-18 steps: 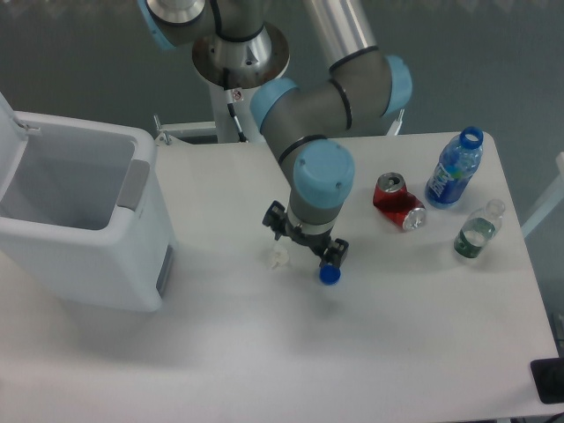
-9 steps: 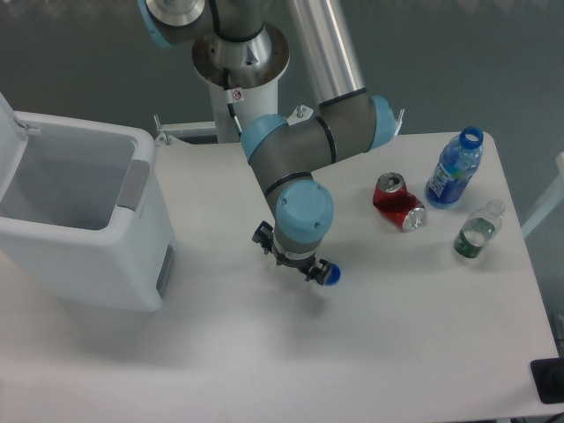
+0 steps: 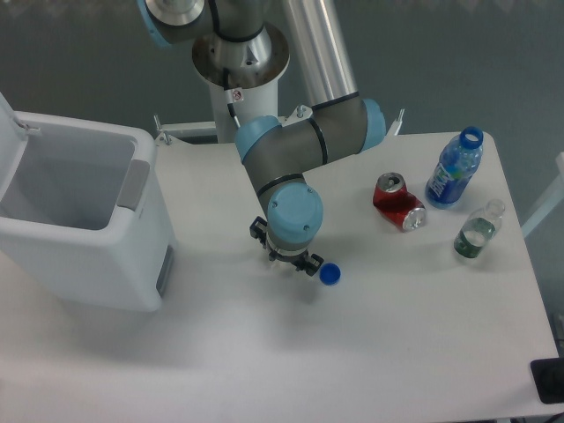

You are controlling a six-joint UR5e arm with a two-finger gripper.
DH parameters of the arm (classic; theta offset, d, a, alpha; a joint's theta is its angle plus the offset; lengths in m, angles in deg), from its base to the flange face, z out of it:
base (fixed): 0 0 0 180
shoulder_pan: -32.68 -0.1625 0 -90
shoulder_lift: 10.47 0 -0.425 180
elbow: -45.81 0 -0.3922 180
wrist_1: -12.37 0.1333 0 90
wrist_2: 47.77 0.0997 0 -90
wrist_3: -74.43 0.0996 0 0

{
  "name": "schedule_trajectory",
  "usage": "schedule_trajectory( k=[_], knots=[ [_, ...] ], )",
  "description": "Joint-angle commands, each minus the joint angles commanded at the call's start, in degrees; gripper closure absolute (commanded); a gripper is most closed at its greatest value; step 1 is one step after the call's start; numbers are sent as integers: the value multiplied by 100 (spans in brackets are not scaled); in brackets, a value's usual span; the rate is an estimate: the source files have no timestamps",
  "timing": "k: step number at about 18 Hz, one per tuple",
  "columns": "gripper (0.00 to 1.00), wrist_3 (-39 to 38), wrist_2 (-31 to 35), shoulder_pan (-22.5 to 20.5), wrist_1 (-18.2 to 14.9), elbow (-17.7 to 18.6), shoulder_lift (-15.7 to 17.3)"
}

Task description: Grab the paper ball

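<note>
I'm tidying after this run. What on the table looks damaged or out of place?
The red can lies on its side, crushed. A loose blue cap sits beside the tool, while the blue bottle stands closed, its cap on.

A white bin [image 3: 79,216] stands open at the left edge of the counter [image 3: 397,352]. A blue cap [image 3: 330,275] lies near the middle. Toward the right edge sit a crushed red can [image 3: 398,203], a blue bottle [image 3: 455,169] and a clear bottle [image 3: 478,229].

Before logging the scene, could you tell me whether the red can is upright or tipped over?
Tipped over: the red can lies on its side on the table.
</note>
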Motion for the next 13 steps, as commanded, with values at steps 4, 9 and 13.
schedule_trajectory(
  k=[4,9,13],
  knots=[
    [85,-35,0,-9,0,-9,9],
    [100,-281,-17,-9,9,-44,9],
    [100,-299,-44,-79,-17,-202,88]
  ],
)
